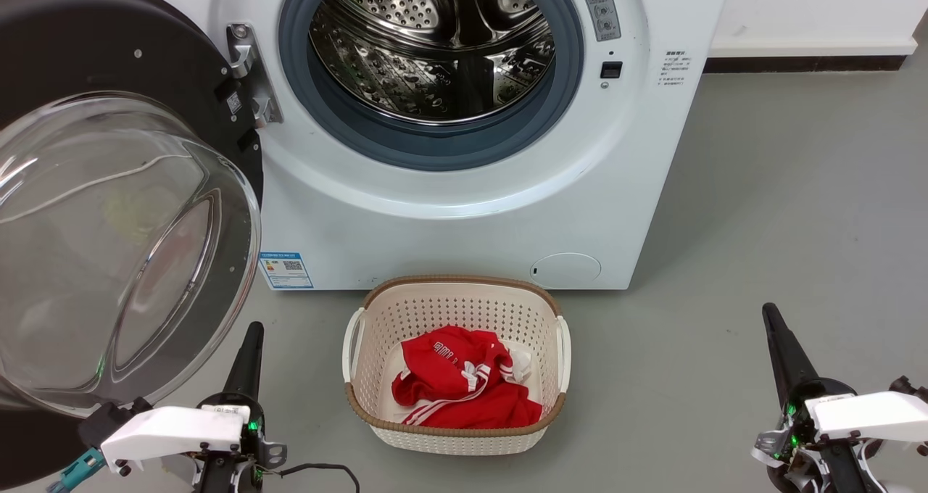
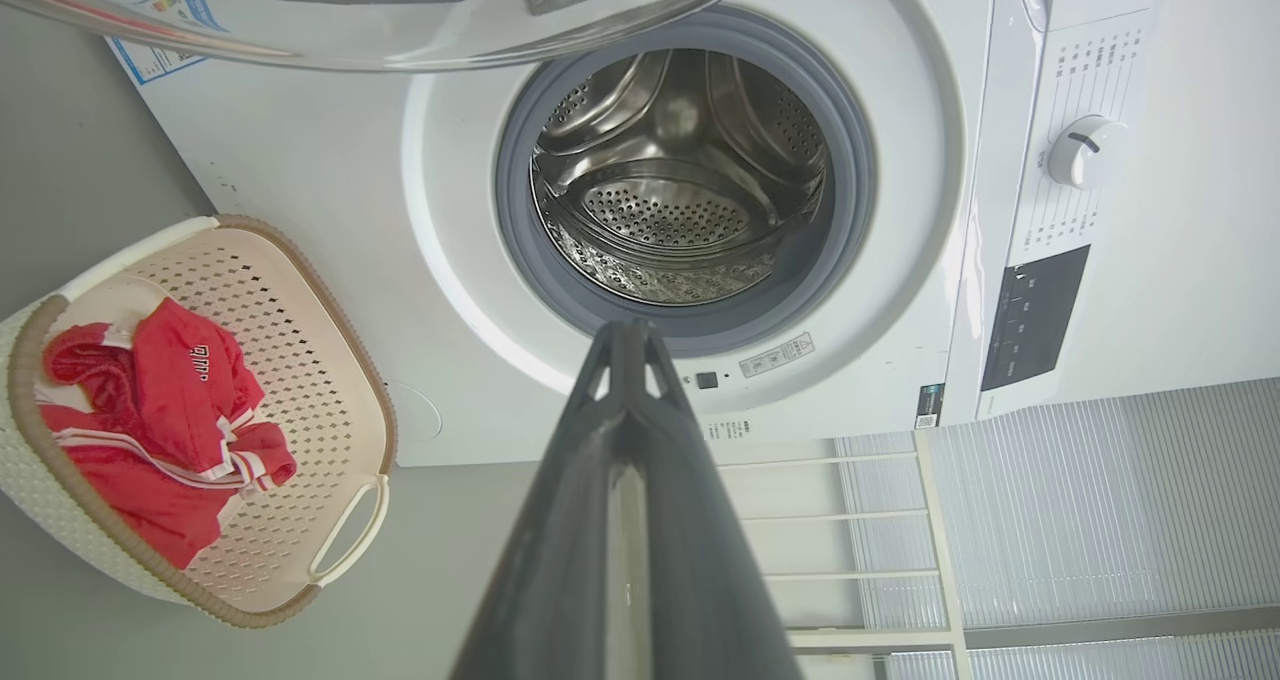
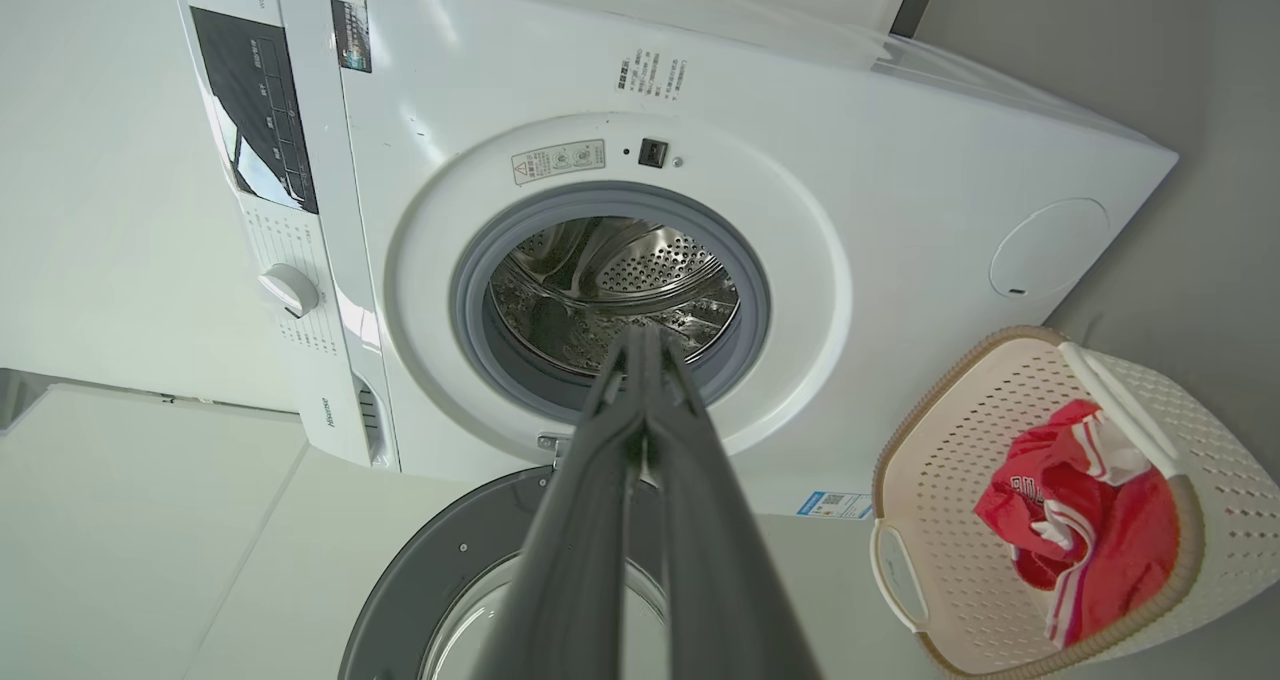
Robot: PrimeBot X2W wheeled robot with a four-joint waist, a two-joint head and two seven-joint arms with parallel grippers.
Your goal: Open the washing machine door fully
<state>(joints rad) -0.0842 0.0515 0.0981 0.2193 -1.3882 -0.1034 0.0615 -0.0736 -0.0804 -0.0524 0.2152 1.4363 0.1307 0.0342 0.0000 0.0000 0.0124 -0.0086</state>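
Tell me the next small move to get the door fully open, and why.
Probably a light push by the left gripper against the door at its inner rim, swinging it further left until the hinge stops. The door already hangs well clear of the drum, and the gripper, shut, sits just beside its glass bowl; whether any swing remains is unclear.

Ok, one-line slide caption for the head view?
Washing machine door open at left, steel drum exposed, basket with red clothing in front, left tool and right tool shut.
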